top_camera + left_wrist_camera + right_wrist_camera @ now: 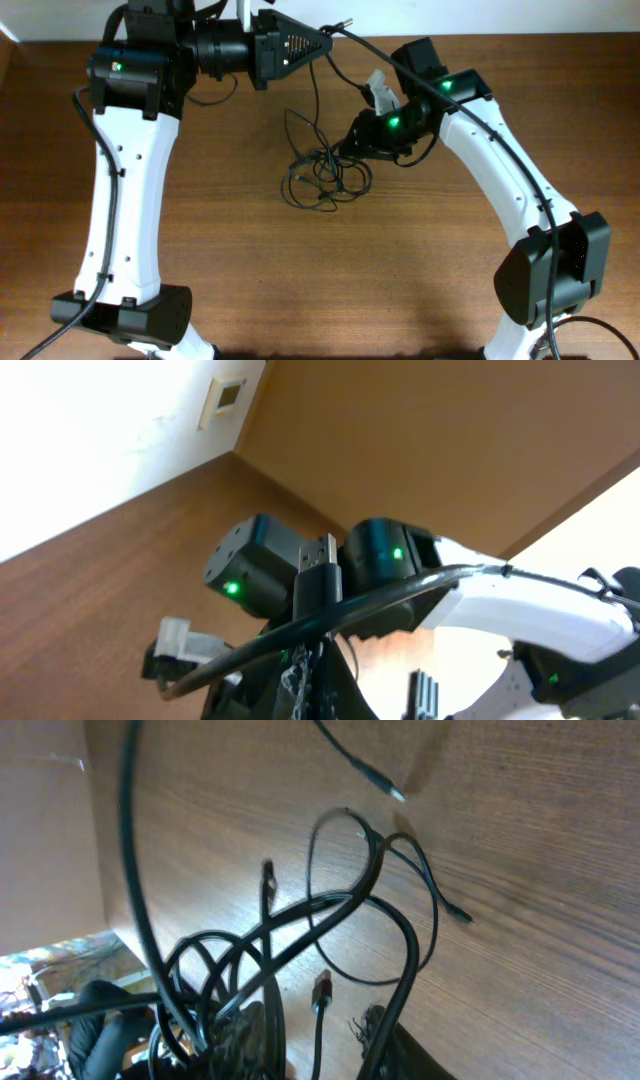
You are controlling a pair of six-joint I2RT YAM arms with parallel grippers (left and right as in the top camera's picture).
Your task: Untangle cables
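Observation:
The cables (pixel 322 178) hang as a loose black knot above the wooden table. One strand (pixel 315 100) rises from the knot to my left gripper (pixel 322 44), which is raised at the back and shut on it. In the left wrist view its black USB plug (pixel 318 575) with a silver tip stands just past the fingers (pixel 305 678). My right gripper (pixel 352 140) is at the knot's right edge. In the right wrist view its fingers (pixel 312 1042) are apart, with several strands (pixel 300 920) and a plug end (pixel 322 988) between and around them.
The wooden table (pixel 420 280) runs to a wall at the back. A white clip-like part (pixel 380 90) sits on the right arm near its wrist. A loose cable end with a silver tip (pixel 385 786) lies apart from the knot.

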